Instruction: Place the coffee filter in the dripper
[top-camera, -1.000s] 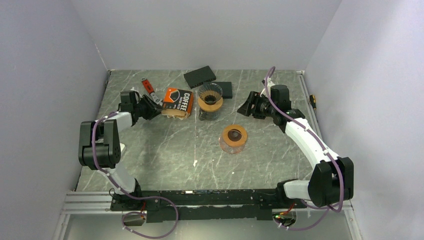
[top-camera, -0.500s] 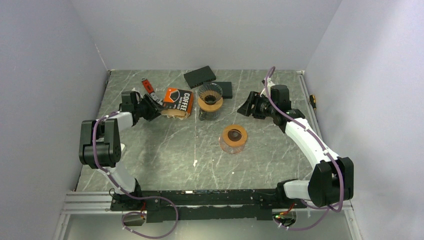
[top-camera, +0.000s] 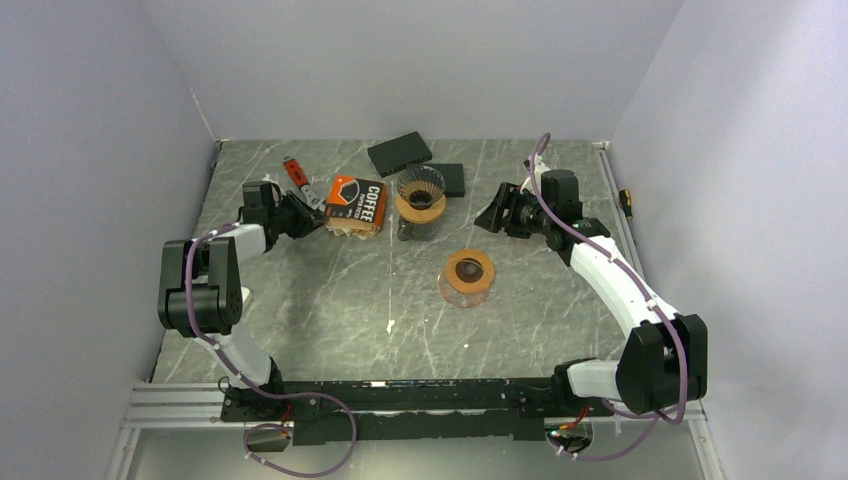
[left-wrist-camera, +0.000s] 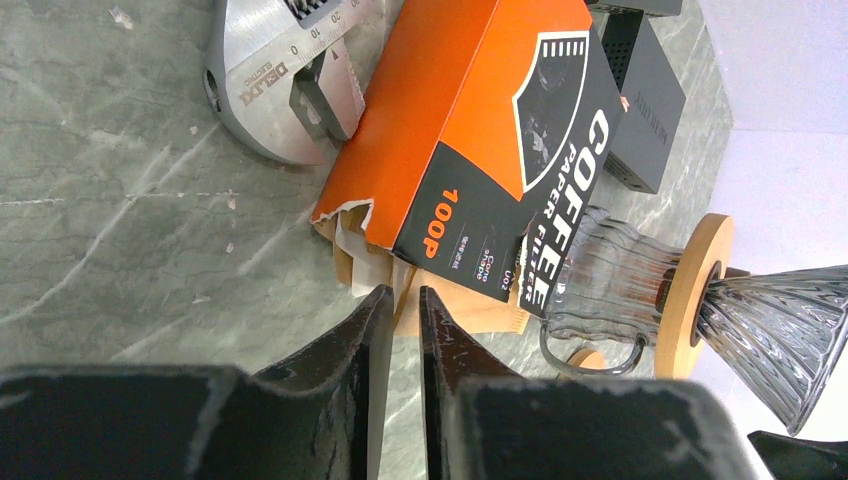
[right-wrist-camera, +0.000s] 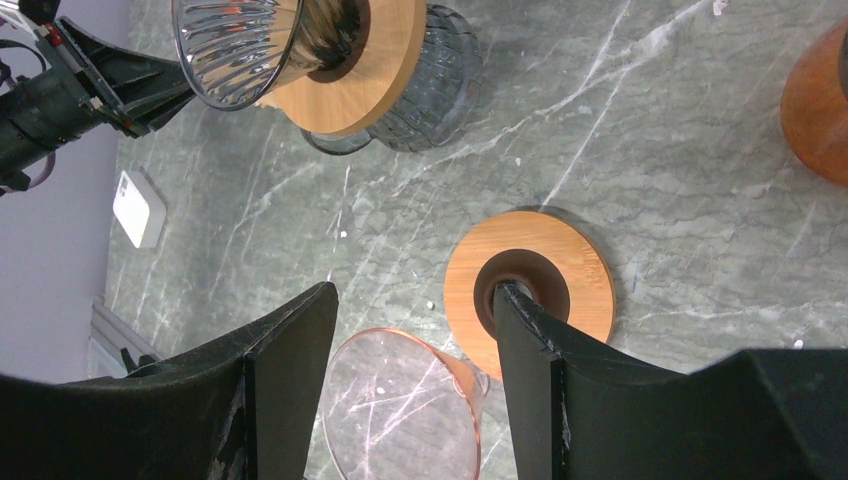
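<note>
**Q:** Where do the coffee filters (left-wrist-camera: 348, 268) lie?

**A:** Flat on the table, spilling from the torn end of the box (left-wrist-camera: 470, 90). That end faces the left gripper (left-wrist-camera: 403, 305). The box's long axis runs away from it, beside the glass dripper (left-wrist-camera: 780, 325).

**Q:** Grippers?

**A:** Left nearly closed at the paper's edge, pinch not discernible. Right gripper (right-wrist-camera: 412, 295) spread apart.

right end effector (right-wrist-camera: 412, 300) open, amber dripper (right-wrist-camera: 400, 405) seen between its fingers (right-wrist-camera: 280, 390); grey dripper (right-wrist-camera: 250, 45) beyond.

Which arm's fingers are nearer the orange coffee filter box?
Left. The left fingers sit right at the torn end of the coffee filter box; the right fingers hang far off on its other side, beyond the glass dripper.
</note>
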